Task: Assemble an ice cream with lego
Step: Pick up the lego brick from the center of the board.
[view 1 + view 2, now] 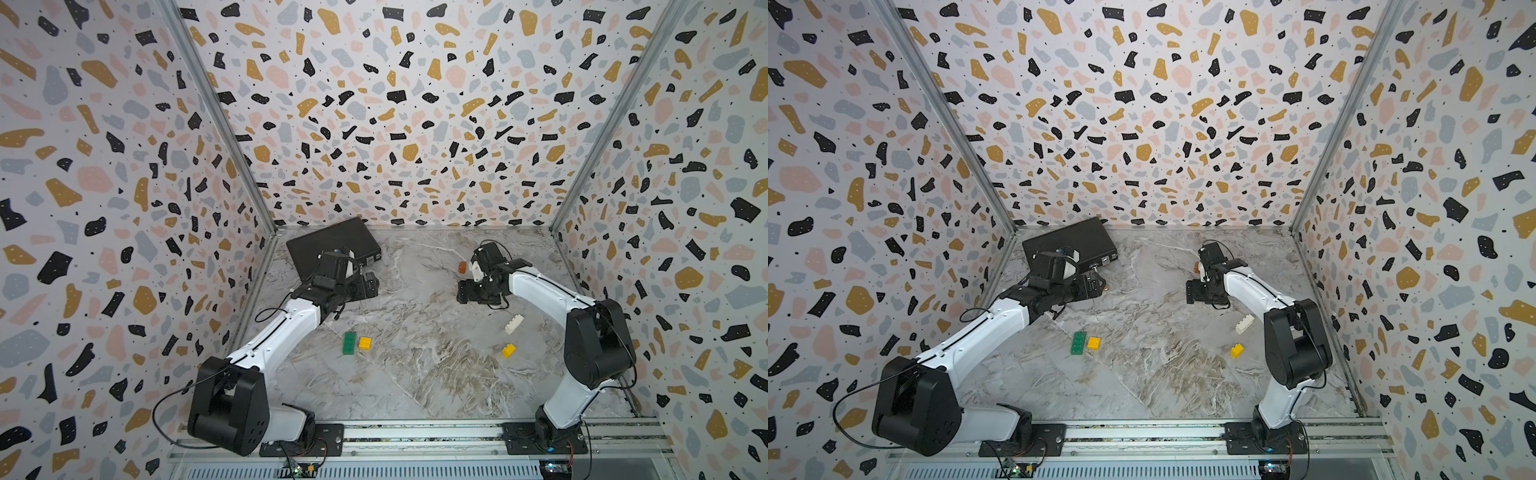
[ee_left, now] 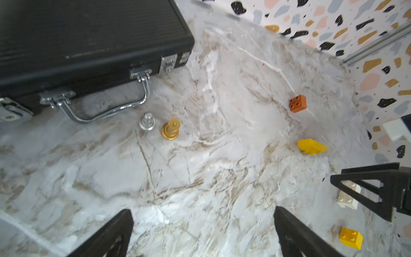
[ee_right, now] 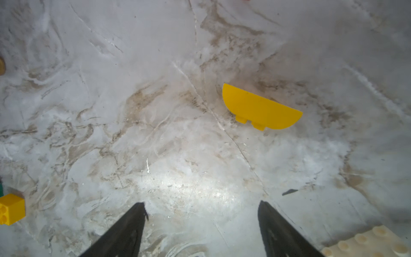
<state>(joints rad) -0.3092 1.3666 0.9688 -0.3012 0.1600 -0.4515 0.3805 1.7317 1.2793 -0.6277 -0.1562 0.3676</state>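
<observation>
Left gripper (image 2: 203, 212): jaws spread wide with nothing between them, over bare worktop (image 1: 415, 374) just in front of the black case (image 1: 332, 245).
Figurines: a silver figurine (image 2: 147, 122) and a gold figurine (image 2: 170, 132) stand side by side near the case handle, ahead of the left gripper.
Left bricks: the green brick (image 1: 349, 343) and the yellow square brick (image 1: 365, 343) lie just beside each other, studs up, next to the left forearm.
Right gripper (image 3: 201, 203): jaws well apart, holding nothing and touching nothing.
Half-round yellow brick (image 3: 260, 109): flat on its side, ahead of the right gripper's fingertips and off toward one finger, apart from both.
Orange-brown brick (image 1: 462, 266): beyond the right gripper, toward the back wall.
White brick (image 1: 514, 323) and second yellow brick (image 1: 509, 350): near each other but not joined, beside the right forearm.
Hidden: in both top views the right wrist covers the half-round yellow brick, and in the top right view also part of the orange-brown brick. The right wrist view cuts off the white brick at its edge.
</observation>
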